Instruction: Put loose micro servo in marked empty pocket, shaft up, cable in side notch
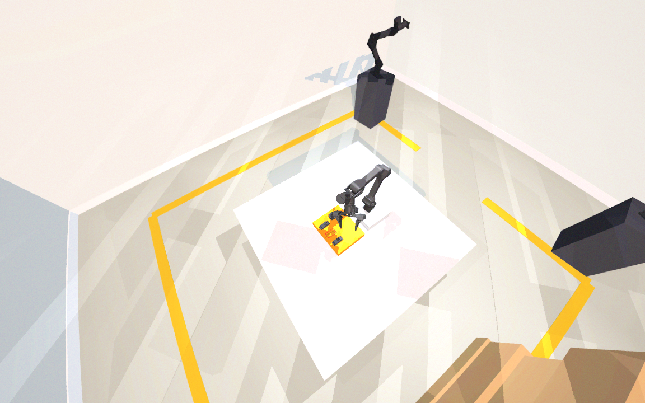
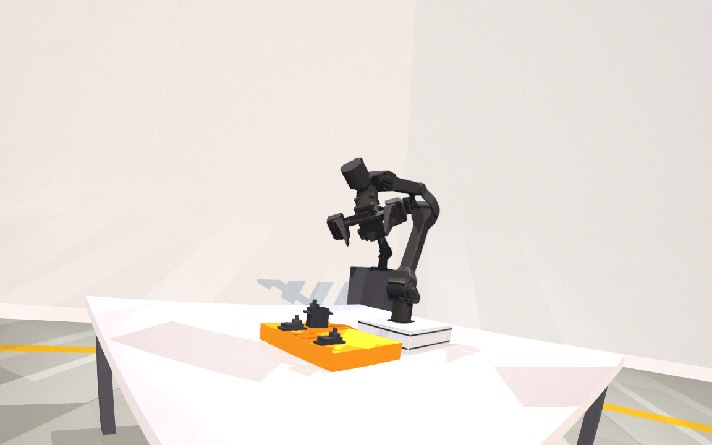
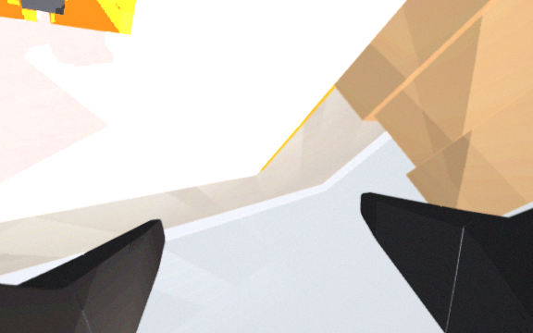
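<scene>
Pincer point(image 2: 361, 229) hangs wide and empty above the orange deck point(image 2: 329, 347) (on the white table point(image 2: 182, 376)), where the loose servo point(image 2: 314, 314) stands upright

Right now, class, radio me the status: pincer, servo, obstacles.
Pincer open, empty, high above deck. Loose servo standing on deck, not gripped. Nothing between them.
</scene>
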You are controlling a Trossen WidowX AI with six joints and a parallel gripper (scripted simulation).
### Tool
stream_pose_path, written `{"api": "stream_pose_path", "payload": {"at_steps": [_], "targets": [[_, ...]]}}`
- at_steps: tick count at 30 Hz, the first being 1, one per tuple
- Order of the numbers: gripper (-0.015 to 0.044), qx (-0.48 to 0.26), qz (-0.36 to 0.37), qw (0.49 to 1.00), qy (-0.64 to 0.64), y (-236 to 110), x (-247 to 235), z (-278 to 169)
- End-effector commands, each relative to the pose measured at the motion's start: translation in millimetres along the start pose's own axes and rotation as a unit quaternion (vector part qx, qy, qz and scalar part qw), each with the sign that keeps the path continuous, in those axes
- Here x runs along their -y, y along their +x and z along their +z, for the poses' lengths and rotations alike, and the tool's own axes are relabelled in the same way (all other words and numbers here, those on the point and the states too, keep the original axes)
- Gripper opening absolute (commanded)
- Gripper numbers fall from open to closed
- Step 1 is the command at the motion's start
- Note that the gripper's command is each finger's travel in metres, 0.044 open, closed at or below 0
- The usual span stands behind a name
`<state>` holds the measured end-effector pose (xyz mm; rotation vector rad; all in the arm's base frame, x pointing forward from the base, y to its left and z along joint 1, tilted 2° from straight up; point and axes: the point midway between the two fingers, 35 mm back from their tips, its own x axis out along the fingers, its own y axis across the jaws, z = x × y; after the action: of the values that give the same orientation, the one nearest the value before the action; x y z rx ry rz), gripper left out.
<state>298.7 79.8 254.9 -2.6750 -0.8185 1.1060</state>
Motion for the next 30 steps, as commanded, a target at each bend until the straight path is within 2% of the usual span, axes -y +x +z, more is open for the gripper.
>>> {"api": "stream_pose_path", "payload": {"at_steps": [1, 17, 30], "targets": [[0.0440, 0.032, 0.050, 0.998, 0.033, 2.3, -31.5, 16.4], [0.0440, 0.181, 0.221, 0.943, 0.169, -18.6, -133.9, 96.7], [0.0440, 0.318, 0.305, 0.859, 0.263, -56.6, -176.3, 170.6]]}}
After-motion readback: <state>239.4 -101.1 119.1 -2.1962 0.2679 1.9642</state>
